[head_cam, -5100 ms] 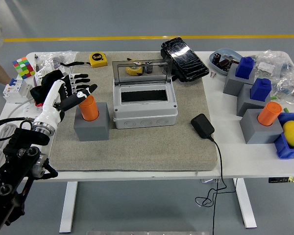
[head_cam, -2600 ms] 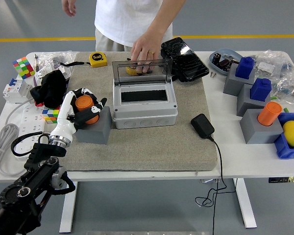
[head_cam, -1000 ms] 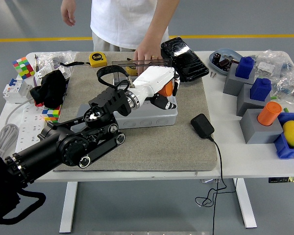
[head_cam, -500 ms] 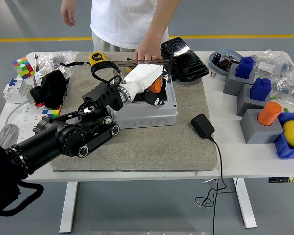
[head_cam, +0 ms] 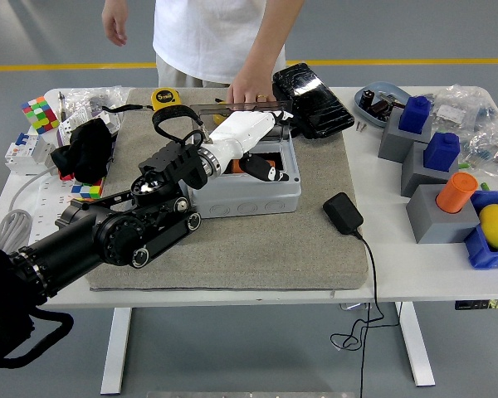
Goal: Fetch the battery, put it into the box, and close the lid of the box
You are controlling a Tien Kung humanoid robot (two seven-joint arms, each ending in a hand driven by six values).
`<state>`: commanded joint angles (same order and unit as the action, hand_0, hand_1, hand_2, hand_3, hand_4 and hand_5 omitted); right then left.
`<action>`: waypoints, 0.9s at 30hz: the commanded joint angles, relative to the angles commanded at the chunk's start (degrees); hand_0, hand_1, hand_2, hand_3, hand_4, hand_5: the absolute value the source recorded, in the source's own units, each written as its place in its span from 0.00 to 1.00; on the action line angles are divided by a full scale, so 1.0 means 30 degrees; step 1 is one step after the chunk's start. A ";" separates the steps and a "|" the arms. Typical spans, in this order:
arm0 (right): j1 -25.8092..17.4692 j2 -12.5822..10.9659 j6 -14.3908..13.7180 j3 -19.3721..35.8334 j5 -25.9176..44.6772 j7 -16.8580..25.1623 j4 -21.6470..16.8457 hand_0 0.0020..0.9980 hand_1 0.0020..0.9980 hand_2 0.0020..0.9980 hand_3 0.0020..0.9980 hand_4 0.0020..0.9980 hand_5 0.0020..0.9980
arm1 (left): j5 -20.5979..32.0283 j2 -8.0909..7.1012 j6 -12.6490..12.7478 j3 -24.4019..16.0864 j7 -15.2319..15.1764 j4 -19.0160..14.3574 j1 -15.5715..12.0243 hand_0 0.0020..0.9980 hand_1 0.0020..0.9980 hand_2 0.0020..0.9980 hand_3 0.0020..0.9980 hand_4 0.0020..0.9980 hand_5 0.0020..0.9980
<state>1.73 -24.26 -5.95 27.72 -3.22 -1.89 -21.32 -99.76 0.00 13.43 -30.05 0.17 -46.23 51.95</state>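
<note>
- Left hand reaches over the open box, fingers loosened above the orange battery.
- Half a second ago it gripped the battery; now the battery lies inside.
- Person's hand holds the lid.

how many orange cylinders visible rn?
2: one in the grey box under the left hand, mostly hidden; one upright in a grey block at right. Others may be hidden.

Legible text: "5m" on the yellow tape measure.
</note>
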 joint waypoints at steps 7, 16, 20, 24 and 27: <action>-0.0025 0.0009 0.0007 0.0005 0.0014 -0.0006 0.0020 0.55 0.60 0.59 0.54 0.92 0.49 | 0.0066 0.0000 0.0433 -0.1036 -0.0574 -0.0927 -0.0297 0.70 0.75 0.78 0.83 1.00 0.28; 0.0001 0.0021 -0.0002 0.0040 0.0008 -0.0003 0.0012 0.55 0.60 0.59 0.54 0.93 0.49 | 0.0027 0.0000 0.0616 -0.3061 -0.0848 -0.0929 -0.0238 0.73 0.75 0.78 0.83 1.00 0.34; 0.0013 0.0031 -0.0004 -0.0008 0.0035 -0.0012 0.0021 0.55 0.60 0.59 0.54 0.93 0.49 | -0.0105 0.0000 0.0352 -0.3417 -0.0390 -0.0376 0.0047 0.78 0.80 0.80 0.83 1.00 0.45; 0.0027 0.0021 -0.0013 -0.0019 0.0033 -0.0013 0.0016 0.55 0.60 0.59 0.54 0.93 0.49 | -0.0156 0.0000 0.0017 -0.3193 0.0063 0.0076 0.0179 0.78 0.80 0.80 0.83 1.00 0.45; 0.0052 -0.0002 -0.0012 -0.0055 0.0029 -0.0019 0.0005 0.55 0.60 0.59 0.54 0.93 0.49 | -0.0024 0.0000 -0.0152 -0.2846 0.0268 0.0212 0.0138 0.74 0.78 0.80 0.83 1.00 0.45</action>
<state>1.88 -24.27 -5.98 27.56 -3.14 -1.94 -21.31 -99.84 0.00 12.97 -38.59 0.98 -45.60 52.36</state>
